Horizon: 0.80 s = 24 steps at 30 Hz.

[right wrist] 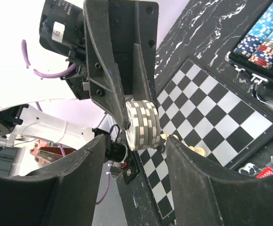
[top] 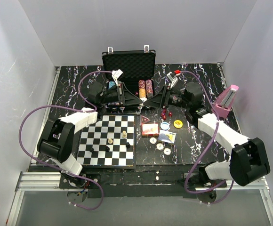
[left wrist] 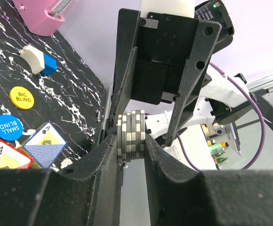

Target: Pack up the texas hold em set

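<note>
The black ribbed briefcase (top: 128, 59) stands open at the back, with chip rows (top: 145, 87) in its foam. Just in front of it, above the table, my left gripper (top: 136, 97) is shut on a short stack of grey-and-white poker chips (left wrist: 132, 136), pinched flat between its pads. My right gripper (top: 146, 100) faces it from the right. Its fingers (right wrist: 193, 179) stand on either side of the same chip stack (right wrist: 141, 123) with gaps showing, so it is open and not touching. Blue and red chips (right wrist: 263, 28) lie in the case.
A chessboard (top: 107, 141) with pieces lies front left. On the marbled table to its right are card decks (top: 150, 129), a blue small-blind button (top: 164, 125), a yellow big-blind button (top: 178, 123), red dice (top: 164, 114) and white buttons (top: 160, 146). A pink metronome (top: 226, 101) stands at the right.
</note>
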Each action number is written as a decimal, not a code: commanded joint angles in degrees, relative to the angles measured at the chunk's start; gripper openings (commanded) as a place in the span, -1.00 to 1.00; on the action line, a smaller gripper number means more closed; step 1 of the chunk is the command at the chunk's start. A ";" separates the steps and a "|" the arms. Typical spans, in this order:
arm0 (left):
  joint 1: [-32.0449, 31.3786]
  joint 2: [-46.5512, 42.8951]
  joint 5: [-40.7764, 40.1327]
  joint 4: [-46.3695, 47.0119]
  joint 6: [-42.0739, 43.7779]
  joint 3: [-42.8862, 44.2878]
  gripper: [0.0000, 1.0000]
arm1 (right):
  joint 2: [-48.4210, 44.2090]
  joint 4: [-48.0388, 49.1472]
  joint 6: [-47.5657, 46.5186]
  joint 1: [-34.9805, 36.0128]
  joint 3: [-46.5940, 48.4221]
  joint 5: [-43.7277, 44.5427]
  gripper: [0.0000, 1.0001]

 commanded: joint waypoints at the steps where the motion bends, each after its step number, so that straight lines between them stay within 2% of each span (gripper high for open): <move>1: -0.20 -2.77 0.44 3.53 -1.56 -0.72 -1.00 | 1.41 7.72 2.99 0.59 0.93 -0.89 0.17; 5: -0.20 -3.03 0.44 3.52 -1.29 -0.64 -1.00 | 2.12 7.72 2.82 1.02 1.37 -1.86 0.02; 15: -0.20 -2.77 1.06 4.40 -1.73 -0.99 -1.00 | 3.52 10.53 4.22 1.55 1.63 -2.39 -0.17; 16: -0.20 -2.77 1.06 4.49 -1.73 -1.07 -1.00 | 3.61 10.53 4.31 1.55 1.63 -2.39 -0.23; 18: -0.20 -2.77 1.15 4.58 -1.82 -1.16 -1.00 | 3.79 10.62 4.31 1.64 1.72 -2.13 -0.46; 20: -0.20 -2.77 1.41 4.75 -1.73 -1.25 -1.00 | 3.79 10.62 4.31 1.64 1.63 -1.86 -0.87; 21: -0.20 -2.77 1.67 4.67 -1.47 -1.34 -1.00 | 3.88 10.53 4.31 1.64 1.63 -1.78 -0.97; 24: -0.20 -2.95 2.20 2.92 0.55 -0.99 -1.00 | 3.70 10.62 4.22 1.64 1.28 -1.60 -0.97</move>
